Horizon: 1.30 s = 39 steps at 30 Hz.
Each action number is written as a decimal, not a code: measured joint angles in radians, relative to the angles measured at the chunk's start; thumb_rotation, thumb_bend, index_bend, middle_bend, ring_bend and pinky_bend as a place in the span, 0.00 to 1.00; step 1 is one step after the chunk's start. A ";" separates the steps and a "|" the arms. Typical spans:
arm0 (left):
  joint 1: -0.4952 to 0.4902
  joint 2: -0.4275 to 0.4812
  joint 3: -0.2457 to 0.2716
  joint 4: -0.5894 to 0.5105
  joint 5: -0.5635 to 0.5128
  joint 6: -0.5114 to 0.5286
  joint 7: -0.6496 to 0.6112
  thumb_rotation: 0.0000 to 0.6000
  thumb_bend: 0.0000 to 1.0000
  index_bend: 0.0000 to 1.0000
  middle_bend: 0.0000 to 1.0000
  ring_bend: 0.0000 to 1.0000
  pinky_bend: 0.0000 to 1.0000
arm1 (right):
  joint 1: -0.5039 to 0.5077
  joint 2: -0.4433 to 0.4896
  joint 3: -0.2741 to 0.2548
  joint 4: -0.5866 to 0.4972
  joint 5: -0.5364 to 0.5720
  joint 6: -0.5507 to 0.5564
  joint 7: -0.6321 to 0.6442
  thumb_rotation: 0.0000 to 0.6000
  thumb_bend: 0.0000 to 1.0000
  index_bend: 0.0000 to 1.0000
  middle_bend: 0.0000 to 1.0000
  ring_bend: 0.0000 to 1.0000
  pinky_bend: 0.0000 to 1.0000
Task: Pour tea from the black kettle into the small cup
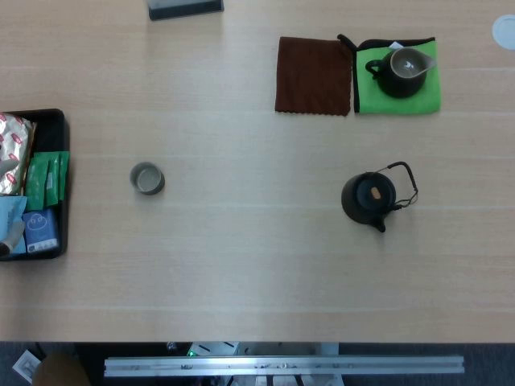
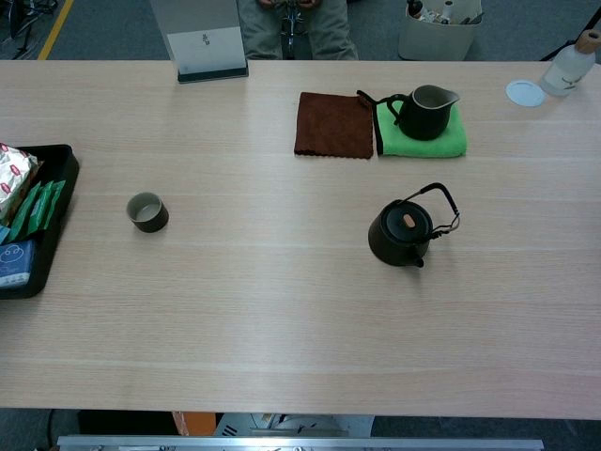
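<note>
The black kettle [image 1: 369,199] [image 2: 401,234] stands upright on the wooden table right of centre, its wire handle tipped back to the right and its spout toward the near edge. The small cup [image 1: 147,178] [image 2: 147,211], dark with a pale inside, stands alone on the left part of the table, well apart from the kettle. Only the left hand's fingertips show at the left edge of the head view, and neither hand shows in the chest view.
A brown cloth [image 1: 314,75] [image 2: 333,124] and a green cloth [image 1: 421,95] [image 2: 452,143] carrying a black pitcher [image 1: 400,71] [image 2: 423,111] lie at the back. A black tray [image 1: 56,129] [image 2: 58,169] of packets sits at the left edge. A white coaster [image 2: 525,92] and a bottle [image 2: 572,62] are far right.
</note>
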 measured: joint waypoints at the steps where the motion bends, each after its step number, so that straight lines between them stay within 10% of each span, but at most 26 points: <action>1: 0.000 0.000 0.000 0.000 0.000 -0.001 0.001 1.00 0.27 0.19 0.11 0.08 0.06 | 0.002 -0.001 0.001 -0.001 -0.001 -0.003 -0.001 1.00 0.11 0.28 0.26 0.14 0.14; 18: -0.001 0.003 0.000 -0.026 0.006 -0.002 0.027 1.00 0.27 0.19 0.11 0.08 0.06 | 0.057 0.022 0.003 -0.003 -0.047 -0.061 0.007 1.00 0.11 0.28 0.26 0.14 0.14; 39: -0.042 -0.020 -0.027 -0.016 -0.067 -0.077 0.068 1.00 0.27 0.19 0.11 0.08 0.06 | 0.303 -0.026 0.061 -0.057 0.052 -0.445 -0.191 1.00 0.00 0.28 0.32 0.18 0.14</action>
